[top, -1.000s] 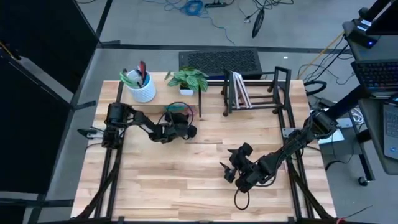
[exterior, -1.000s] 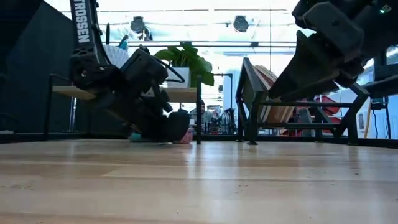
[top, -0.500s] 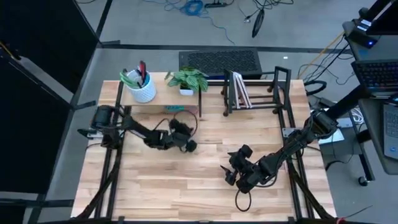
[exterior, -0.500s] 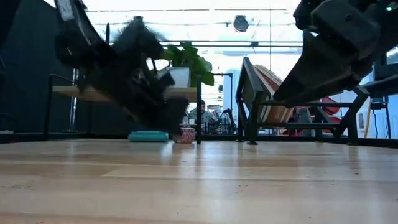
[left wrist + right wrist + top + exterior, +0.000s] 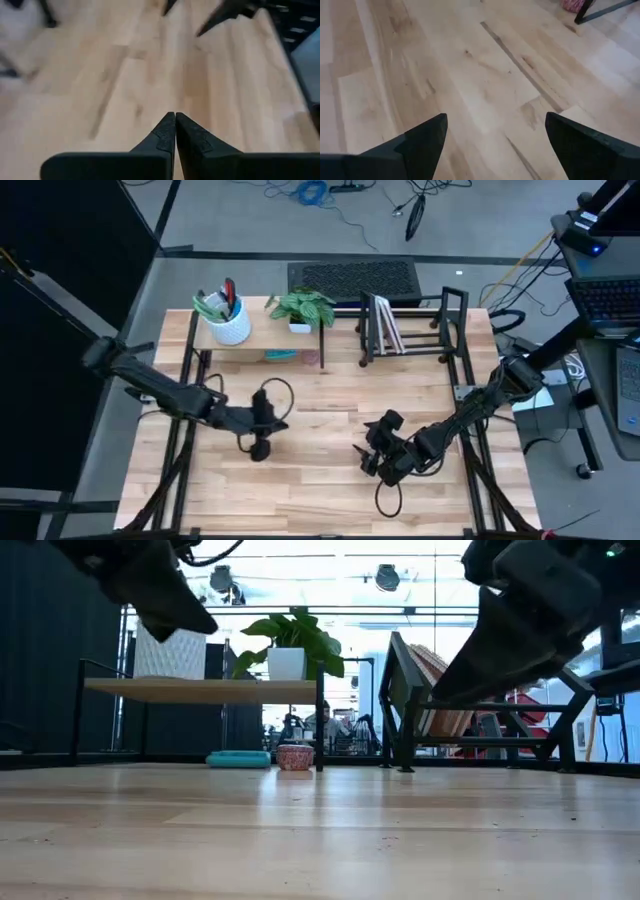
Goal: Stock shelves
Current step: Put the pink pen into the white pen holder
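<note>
The pale-wood riser shelf (image 5: 262,332) stands at the far left and carries a white pot (image 5: 229,323) of utensils and a potted plant (image 5: 303,308). Under it, on the table, lie a teal flat object (image 5: 238,759) and a small pink bowl (image 5: 295,756). The black wire rack (image 5: 412,330) at the far right holds upright books (image 5: 384,326). My left gripper (image 5: 262,448) hovers shut and empty over the table's middle left, its fingertips together in the left wrist view (image 5: 175,120). My right gripper (image 5: 370,458) hovers open and empty right of centre, above bare wood (image 5: 495,127).
Black frame rails (image 5: 185,450) run along the table's left and right sides. Bare wooden tabletop (image 5: 320,490) lies between and in front of both grippers. A black perforated mat (image 5: 352,277) sits beyond the table's far edge, behind the shelves.
My left gripper has drawn back from under the riser shelf toward the table's near edge and has risen. The teal object and the pink bowl stay on the table beneath the shelf. My right arm has kept still.
</note>
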Controlling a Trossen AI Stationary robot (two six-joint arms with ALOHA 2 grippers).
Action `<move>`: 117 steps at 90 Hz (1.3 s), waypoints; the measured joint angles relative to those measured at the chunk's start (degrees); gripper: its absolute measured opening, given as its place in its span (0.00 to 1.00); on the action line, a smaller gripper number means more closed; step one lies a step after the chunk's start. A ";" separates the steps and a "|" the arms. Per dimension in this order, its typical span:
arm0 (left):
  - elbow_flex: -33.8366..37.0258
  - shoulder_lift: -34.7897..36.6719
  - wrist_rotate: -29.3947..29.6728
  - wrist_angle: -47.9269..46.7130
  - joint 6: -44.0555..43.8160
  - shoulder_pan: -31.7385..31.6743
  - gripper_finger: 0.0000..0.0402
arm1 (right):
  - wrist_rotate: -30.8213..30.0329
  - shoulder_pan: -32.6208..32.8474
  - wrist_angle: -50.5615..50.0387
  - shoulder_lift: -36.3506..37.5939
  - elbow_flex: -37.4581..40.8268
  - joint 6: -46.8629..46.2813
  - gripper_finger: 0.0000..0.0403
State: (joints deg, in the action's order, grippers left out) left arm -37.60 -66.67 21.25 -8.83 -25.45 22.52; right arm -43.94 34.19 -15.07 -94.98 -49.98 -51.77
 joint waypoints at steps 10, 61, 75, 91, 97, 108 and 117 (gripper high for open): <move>0.00 0.12 2.86 0.95 -2.80 -0.04 0.00 | 3.53 -0.10 0.33 0.00 0.00 -2.41 0.79; 0.04 -3.55 2.32 8.67 0.76 0.02 0.00 | 1.53 3.01 7.05 0.02 0.00 -1.01 0.79; 0.04 -3.55 2.24 8.73 2.42 -0.31 0.00 | 0.94 2.13 6.81 1.48 0.02 4.52 0.79; 0.04 -2.86 3.97 8.73 3.47 -2.79 0.00 | 0.71 -0.35 3.36 9.69 0.02 11.71 0.79; 0.04 -2.46 4.35 8.76 3.49 -4.08 0.00 | -0.37 -1.99 -1.74 14.46 0.02 12.26 0.79; 0.04 -2.10 4.46 8.56 3.49 -6.37 0.00 | -4.39 -6.45 -12.94 23.90 0.02 12.12 0.79; 0.04 -2.10 4.52 8.24 4.82 -7.49 0.00 | -6.12 -12.61 -19.36 30.90 0.02 12.24 0.79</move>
State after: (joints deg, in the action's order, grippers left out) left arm -37.56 -68.77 25.77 -0.60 -20.63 15.04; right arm -50.06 21.58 -34.43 -64.08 -49.95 -39.52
